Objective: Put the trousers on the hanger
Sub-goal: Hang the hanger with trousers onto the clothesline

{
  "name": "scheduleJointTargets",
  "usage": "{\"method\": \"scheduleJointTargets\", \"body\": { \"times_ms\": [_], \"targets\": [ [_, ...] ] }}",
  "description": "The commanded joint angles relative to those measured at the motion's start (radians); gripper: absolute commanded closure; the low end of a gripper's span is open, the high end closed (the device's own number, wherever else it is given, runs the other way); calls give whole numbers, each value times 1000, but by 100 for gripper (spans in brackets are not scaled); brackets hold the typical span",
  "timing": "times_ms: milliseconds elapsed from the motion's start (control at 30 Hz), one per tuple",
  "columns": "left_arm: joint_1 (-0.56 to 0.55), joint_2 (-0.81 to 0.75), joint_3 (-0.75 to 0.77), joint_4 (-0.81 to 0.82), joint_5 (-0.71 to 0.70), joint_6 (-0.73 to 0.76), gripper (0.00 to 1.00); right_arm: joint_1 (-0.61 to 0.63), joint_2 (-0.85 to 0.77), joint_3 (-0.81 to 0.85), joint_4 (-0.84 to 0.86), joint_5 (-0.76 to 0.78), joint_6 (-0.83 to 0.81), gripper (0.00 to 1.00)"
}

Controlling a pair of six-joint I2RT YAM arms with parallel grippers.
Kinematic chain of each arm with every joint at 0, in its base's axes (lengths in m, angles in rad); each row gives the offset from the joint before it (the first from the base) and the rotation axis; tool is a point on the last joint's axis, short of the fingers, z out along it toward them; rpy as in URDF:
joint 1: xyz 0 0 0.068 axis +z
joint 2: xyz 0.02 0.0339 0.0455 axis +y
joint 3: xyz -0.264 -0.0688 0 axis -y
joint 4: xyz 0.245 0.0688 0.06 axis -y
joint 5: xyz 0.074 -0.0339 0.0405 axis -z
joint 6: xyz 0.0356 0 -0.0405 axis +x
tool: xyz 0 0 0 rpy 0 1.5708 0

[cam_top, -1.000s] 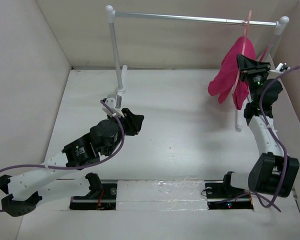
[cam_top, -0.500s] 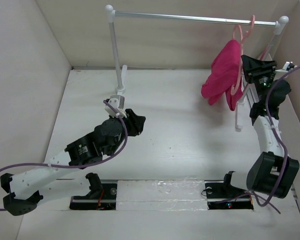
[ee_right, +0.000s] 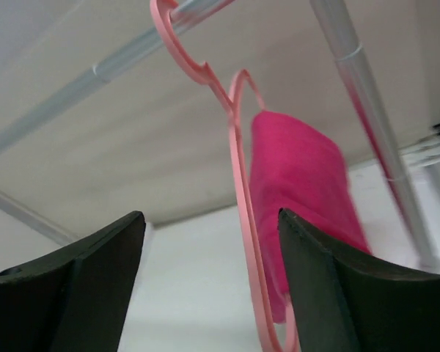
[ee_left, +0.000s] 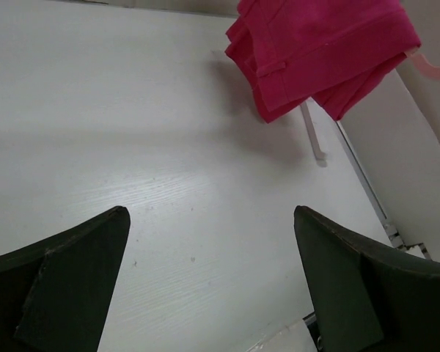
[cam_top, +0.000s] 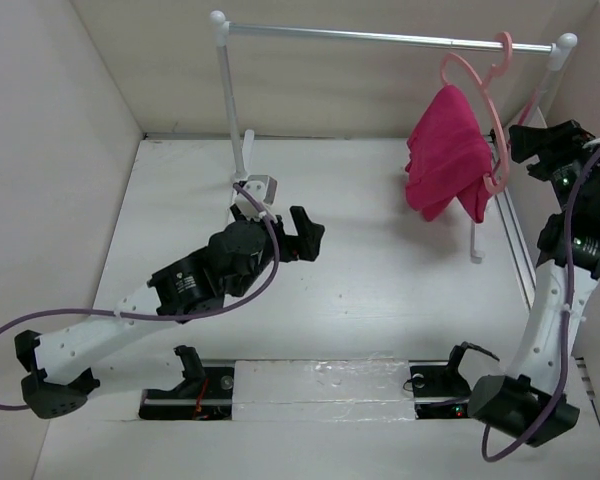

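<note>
1. The left arm is reaching out high and diagonally over the table [cam_top: 380, 270], and the left gripper [cam_top: 306, 232] is pointing toward the right side.
2. The left gripper is gaping wide and carrying nothing. The wrist view is showing only bare tabletop between its two dark fingers [ee_left: 73, 279].
3. The right arm is standing nearly upright from its base. The right gripper [cam_top: 542, 140] is sitting high, just right of the hanger [cam_top: 502, 150], with a narrow gap showing between them.
4. The right gripper is spread open and gripping nothing.
5. The trousers [cam_top: 445, 150] are draping folded over the hanger, which is hooking on the rail [cam_top: 380, 37] near its right end.
6. Only the right wrist view is showing the hook curling over the rail from below. Only the left wrist view is showing a belt loop on the trousers' fold.
</note>
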Motion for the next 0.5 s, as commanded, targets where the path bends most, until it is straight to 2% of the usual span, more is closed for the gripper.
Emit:
{"method": "scheduleJointTargets", "body": {
  "times_ms": [0, 33, 133, 167, 200, 233, 267, 333, 367, 400, 467],
  "targets": [
    [-4, 34, 58, 44, 104, 53, 7, -5, -97, 109, -294, 92, -323, 25],
    [-4, 64, 64, 41, 127, 53, 7, -5, -123, 107, -367, 115, -356, 28],
    [-4, 134, 76, -5, 199, 33, 9, -5, -257, 69, -493, 218, -471, 70],
    [-4, 138, 75, -14, 207, 10, 10, -5, -293, 32, -535, 244, -499, 92],
    [-4, 129, 64, -5, 222, 6, 11, -5, -364, 17, -575, 298, -540, 99],
    [-4, 53, -7, 72, 246, 5, 11, 34, -438, -36, -698, 368, -571, 100],
    [-4, 53, -8, 73, 247, 5, 11, 34, -439, -37, -699, 369, -571, 100],
    [-4, -18, -52, 96, 239, 5, 10, 56, -555, -78, -797, 463, -606, 100],
    [-4, -41, -51, 58, 242, 16, 1, 80, -636, -130, -910, 561, -641, 99],
    [-4, -41, -51, 58, 242, 16, 1, 80, -637, -131, -911, 562, -642, 99],
    [-4, -40, -51, 23, 256, 13, 1, 100, -663, -191, -975, 568, -657, 75]
  ]
}}
